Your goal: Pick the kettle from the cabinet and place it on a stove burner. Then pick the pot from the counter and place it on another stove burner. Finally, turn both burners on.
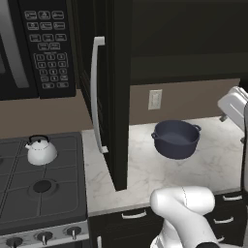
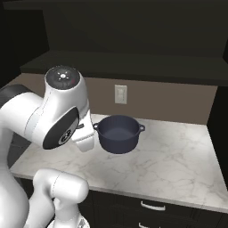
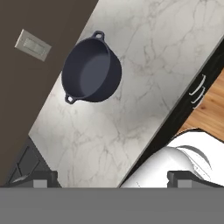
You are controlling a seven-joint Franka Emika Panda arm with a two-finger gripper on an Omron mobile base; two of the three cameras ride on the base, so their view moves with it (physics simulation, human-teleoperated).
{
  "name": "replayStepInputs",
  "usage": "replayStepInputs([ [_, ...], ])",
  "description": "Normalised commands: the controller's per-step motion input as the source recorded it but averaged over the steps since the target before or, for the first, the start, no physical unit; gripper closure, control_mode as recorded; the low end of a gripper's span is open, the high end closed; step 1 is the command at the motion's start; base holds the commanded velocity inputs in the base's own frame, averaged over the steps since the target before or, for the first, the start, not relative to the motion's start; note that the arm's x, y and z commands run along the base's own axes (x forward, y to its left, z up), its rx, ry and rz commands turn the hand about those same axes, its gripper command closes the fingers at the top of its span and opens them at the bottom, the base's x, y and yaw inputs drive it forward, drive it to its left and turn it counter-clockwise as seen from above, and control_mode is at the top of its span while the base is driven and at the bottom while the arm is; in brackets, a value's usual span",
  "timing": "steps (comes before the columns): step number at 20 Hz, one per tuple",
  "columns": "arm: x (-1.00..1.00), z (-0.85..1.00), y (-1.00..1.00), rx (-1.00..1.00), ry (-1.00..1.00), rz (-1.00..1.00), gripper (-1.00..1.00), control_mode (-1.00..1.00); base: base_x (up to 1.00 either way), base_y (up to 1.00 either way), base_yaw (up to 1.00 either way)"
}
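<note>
Spreading wide and empty, the fingers [image 3: 112, 177] hover over the marbled counter [image 3: 144, 65] near the pot [image 3: 91, 74]

Glossy white rounded arm [image 2: 53, 116] segments with dark joint bands and a dark speckled round cap.

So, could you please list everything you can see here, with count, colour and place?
kettle: one, white-silver with black handle, on a rear stove burner.
stove burners: one bare dark head in front of the kettle.
knobs: three, silver, stove front.
pot: one, dark blue-grey, on the counter, lidless.
counter: one, white-grey marble.
cabinet: one, black, door open, silver bar handle.
microwave: one, black, above stove.
wall outlet: one, pale, behind pot.
drawers: dark, silver handles, under counter.
fingers: two, dark, spread wide, holding nothing, above the counter.
</note>
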Motion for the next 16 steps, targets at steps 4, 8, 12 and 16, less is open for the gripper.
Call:
replayStepInputs([
  [4,0.2,-0.25,0.0,0.0,0.0,0.02,-1.0,-1.0,0.0,0.0,0.0],
  [8,0.23,-0.27,0.0,0.0,0.0,0.02,-1.0,-1.0,0.0,0.0,0.0],
  [12,0.18,-0.25,0.0,0.0,0.0,0.03,-1.0,-1.0,0.0,0.0,0.0],
  [16,0.06,-0.2,-0.11,0.0,0.0,0.03,-1.0,-1.0,0.0,0.0,0.0],
])
